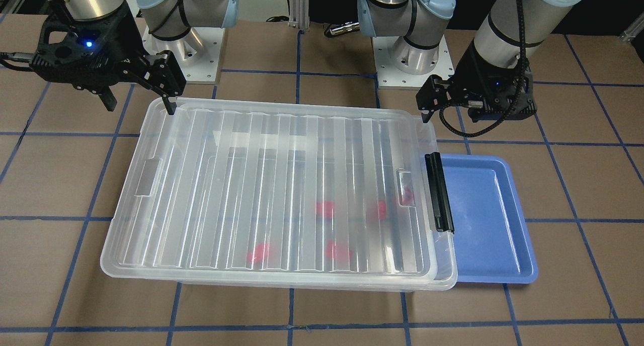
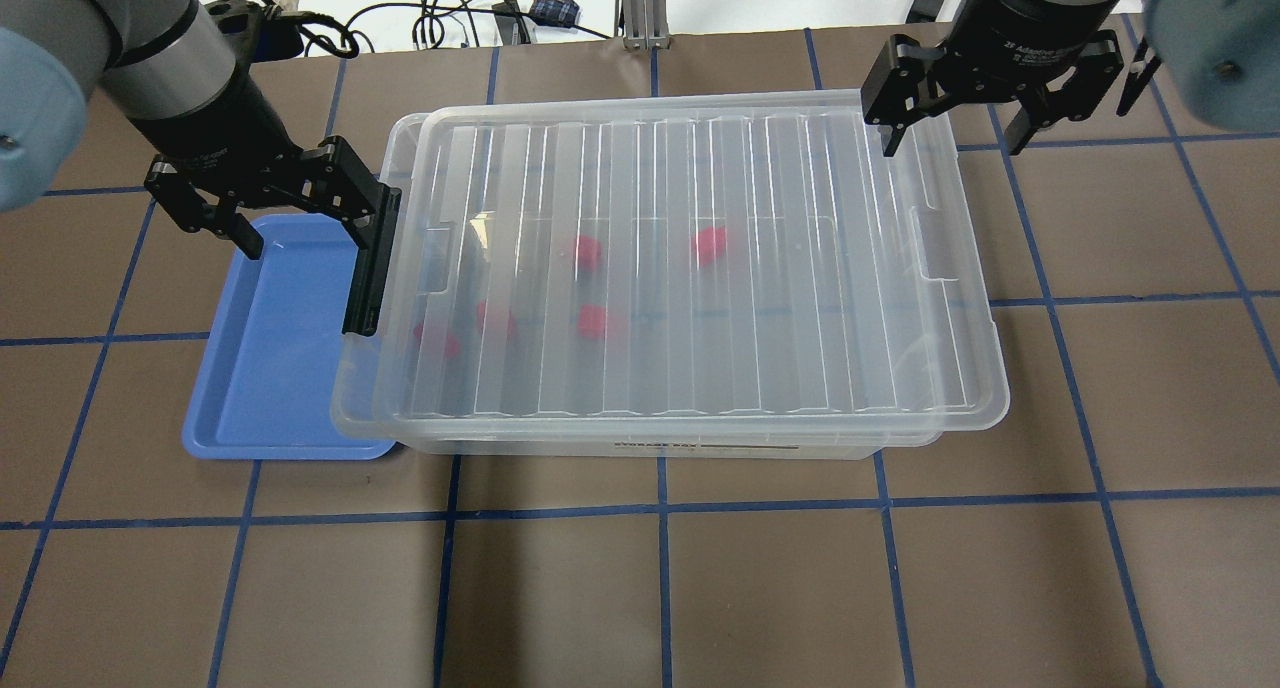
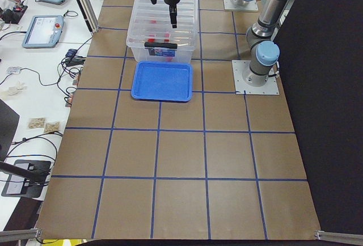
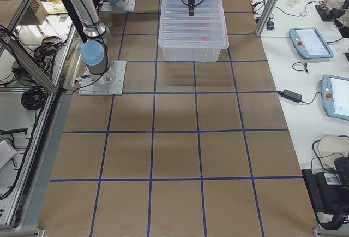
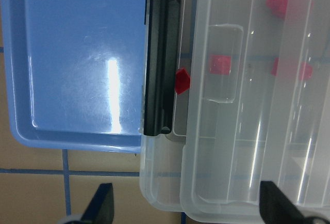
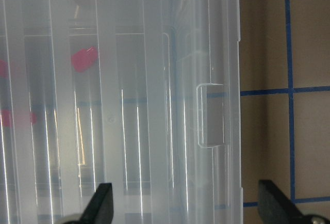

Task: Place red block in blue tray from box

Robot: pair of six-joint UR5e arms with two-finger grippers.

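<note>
At worktop [image 2: 760,578] centre: box [image 2: 690,443] with its ribbed clear lid [image 2: 700,268] on. The lid sits shifted toward the robot's right, so the box rim shows past it at the latch end.

- Black latch bar [image 2: 365,268] is on the box end facing the blue tray [image 2: 270,368]. The tray lies flat just beside that end, and its near edge is hidden under the box rim in the left wrist view.
- Red block: 5 red pieces [image 2: 587,251] lie inside the box under the lid, 4 in the half nearer the latch and 1 just past the middle. All are blurred by the plastic, so I cannot tell which 1 has the stud. 1 piece [image 5: 182,79] shows at the gap between lid edge and latch bar.
- Left gripper [image 2: 300,218]: fingers wide apart, holding nothing, hovering above the latch-end corner on the robot's side. In the wrist view 1 fingertip [image 5: 103,203] is over bare worktop and the other is over the box corner. In the overhead view 1 finger overlaps the top of the latch bar; cannot tell if it touches.
- Right gripper [image 2: 955,133]: fingers wide apart, holding nothing, hovering above the opposite end of the lid at the robot-side corner. In the wrist view 1 fingertip [image 6: 103,203] is over the lid and the other is over the worktop past the rim.
</note>
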